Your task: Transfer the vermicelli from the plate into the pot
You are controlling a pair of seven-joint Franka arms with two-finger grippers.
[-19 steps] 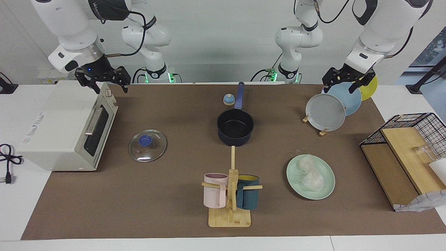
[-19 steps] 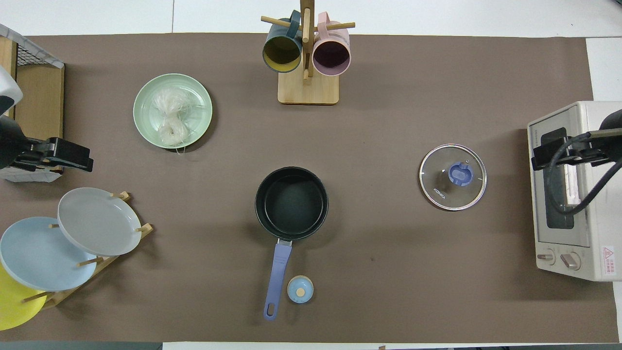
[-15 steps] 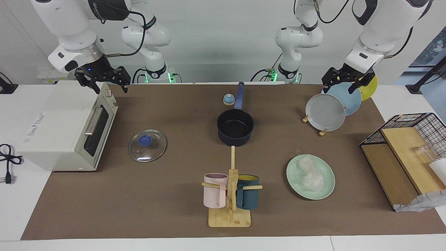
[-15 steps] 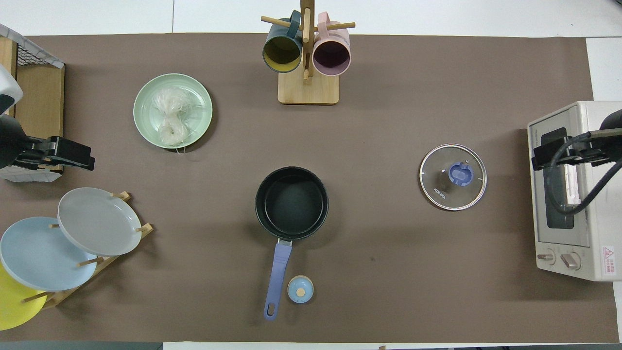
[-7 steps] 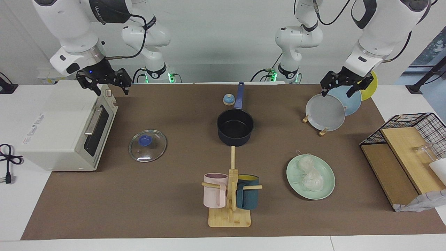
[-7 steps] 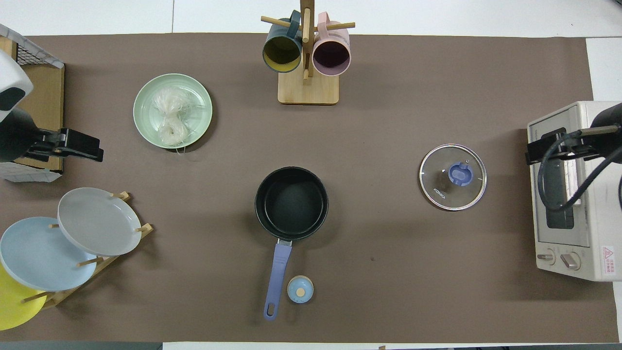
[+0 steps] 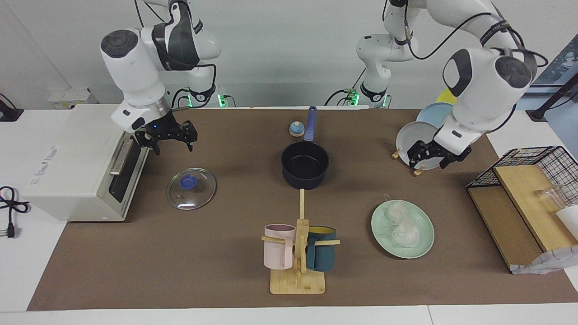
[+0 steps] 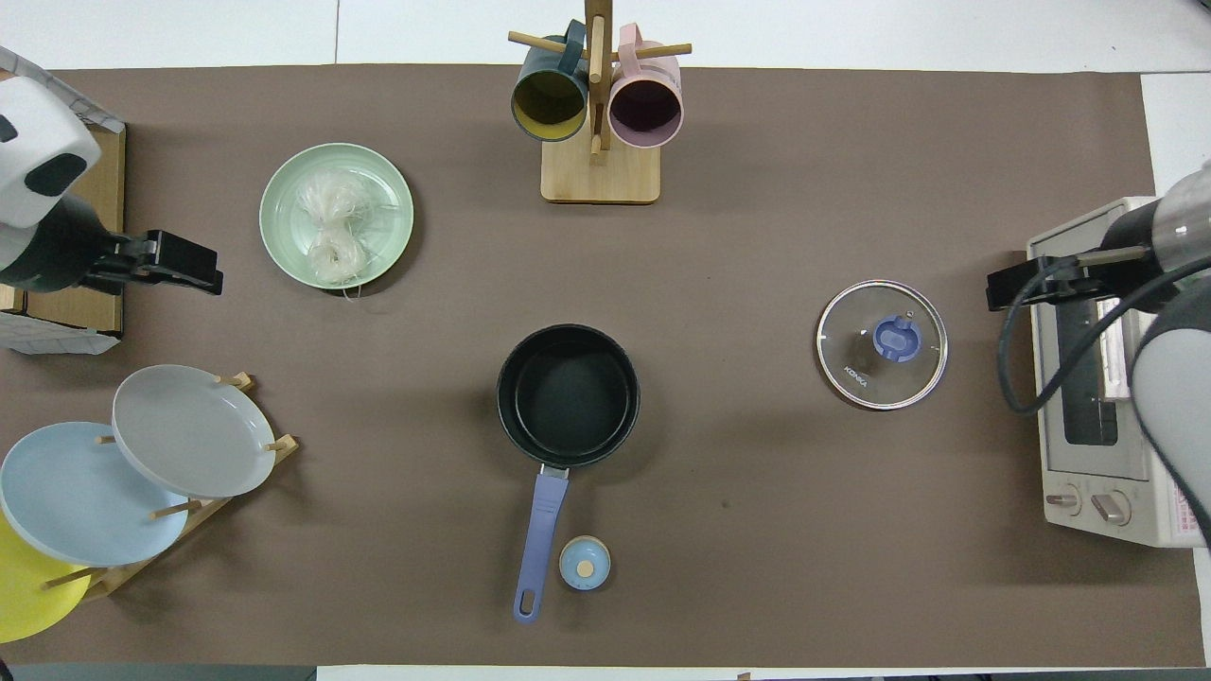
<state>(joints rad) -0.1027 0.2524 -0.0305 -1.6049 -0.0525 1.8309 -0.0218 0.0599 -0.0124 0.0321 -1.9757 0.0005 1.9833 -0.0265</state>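
The vermicelli (image 7: 401, 225) (image 8: 331, 227) lies as a whitish clump on the mint-green plate (image 7: 422, 249) (image 8: 284, 184). The navy pot (image 7: 305, 164) (image 8: 568, 395) stands mid-table with nothing in it, its blue handle toward the robots. My left gripper (image 7: 428, 161) (image 8: 203, 270) hangs open and holds nothing. It is over the mat between the plate rack and the mint-green plate, clear of the noodles. My right gripper (image 7: 174, 146) (image 8: 1003, 288) hangs open and holds nothing, over the mat at the toaster oven's front corner.
A glass lid (image 7: 191, 188) (image 8: 882, 343) lies near the toaster oven (image 7: 76, 162) (image 8: 1097, 397). A mug rack (image 7: 298, 253) stands farther out than the pot. Grey, blue and yellow plates lean in a plate rack (image 8: 189, 430). A wire shelf (image 7: 524, 198) stands at the left arm's end. A small blue timer (image 8: 584, 563) sits by the pot's handle.
Both arms have swung down and out from the robots' edge. The left gripper went from above the plate rack toward the mint-green plate, the right gripper from above the oven to beside its front.
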